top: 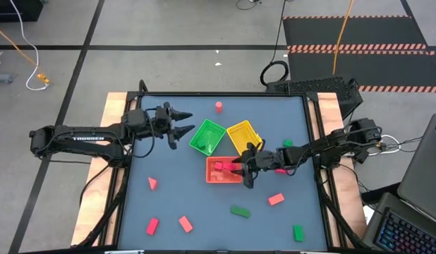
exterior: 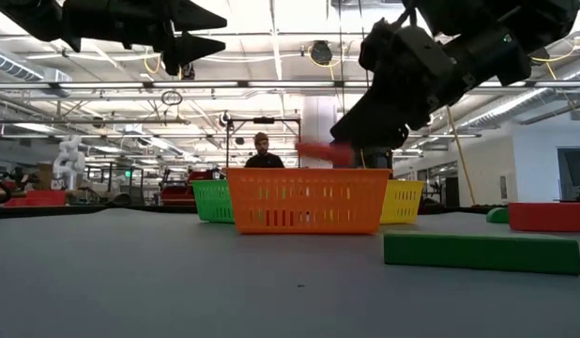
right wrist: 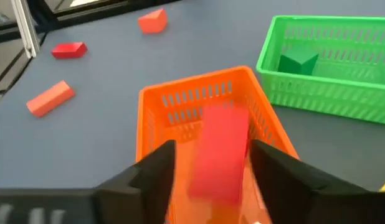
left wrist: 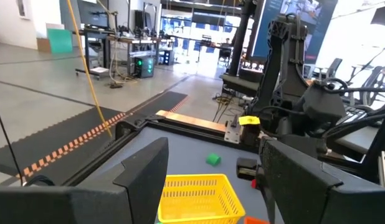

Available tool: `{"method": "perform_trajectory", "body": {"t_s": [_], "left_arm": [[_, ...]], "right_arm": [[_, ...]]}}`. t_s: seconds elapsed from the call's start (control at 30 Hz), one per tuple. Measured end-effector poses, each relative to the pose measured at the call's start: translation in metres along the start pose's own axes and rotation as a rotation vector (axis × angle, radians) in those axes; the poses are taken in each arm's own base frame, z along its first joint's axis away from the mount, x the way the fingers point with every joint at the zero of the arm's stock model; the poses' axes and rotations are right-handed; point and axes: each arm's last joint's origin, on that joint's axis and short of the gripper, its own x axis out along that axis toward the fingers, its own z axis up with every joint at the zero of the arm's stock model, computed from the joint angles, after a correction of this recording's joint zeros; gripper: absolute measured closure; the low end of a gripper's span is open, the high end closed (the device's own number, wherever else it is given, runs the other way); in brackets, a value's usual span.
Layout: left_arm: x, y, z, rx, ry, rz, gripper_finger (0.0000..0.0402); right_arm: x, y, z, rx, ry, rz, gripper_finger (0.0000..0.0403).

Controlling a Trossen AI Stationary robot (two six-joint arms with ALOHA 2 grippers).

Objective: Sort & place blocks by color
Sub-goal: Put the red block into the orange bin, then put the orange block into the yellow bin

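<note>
Right claw (top: 245, 168) is positioned over the orange tray (top: 210, 176) near the middle of the tabletop (top: 176, 201). The right wrist view shows its fingers spread, with a red block (right wrist: 218, 152) between them but blurred and apparently clear of both, so the block reads as released and dropping. Its long axis runs roughly along the line of the fingers, pointing down into the tray. The low view places the same block just above the tray's rim, directly under the claw. One red piece already lies inside this tray.

Left claw (top: 181, 121) hangs open and empty above the tabletop toward the far left, just beside the green tray (top: 199, 144), which holds one green block (right wrist: 298, 62). The yellow tray (top: 244, 138) sits just beyond the orange one.

Outstanding blocks: a green brick (top: 240, 210), a salmon brick (top: 276, 199) and a green piece (top: 298, 232) toward the near right edge; a pink wedge (top: 152, 183), a red brick (top: 152, 226) and a salmon brick (top: 185, 224) toward the near left; a red cylinder (top: 219, 106) by the far edge.

Assessment: the deciding relation is vertical, block over tray, and it appears satisfied. For the next pick, the right arm is nearer the near-right blocks, the left arm nearer the near-left group.
</note>
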Motion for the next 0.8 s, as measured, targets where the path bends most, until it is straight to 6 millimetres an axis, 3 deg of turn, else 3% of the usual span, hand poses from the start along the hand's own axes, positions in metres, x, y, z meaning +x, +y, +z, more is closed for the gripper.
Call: {"method": "perform_trajectory", "body": {"t_s": [0.17,0.37,0.63,0.8], "left_arm": [[0.0,0.0,-0.001,-0.01,0.006,0.0,0.0149],[0.0,0.0,-0.004,-0.028,0.041,0.007,0.0149],[0.0,-0.002,-0.005,-0.007,0.053,0.0,0.0149],[0.0,-0.001,-0.005,-0.002,0.051,0.012,0.0149]], "right_arm": [[0.0,-0.001,-0.003,-0.009,0.028,-0.011,0.0135],[-0.007,-0.002,0.004,-0.042,0.003,-0.01,0.0118],[-0.064,-0.004,0.021,0.015,0.065,-0.022,0.0131],[-0.091,0.011,0.014,0.085,0.168,0.075,0.0133]]}}
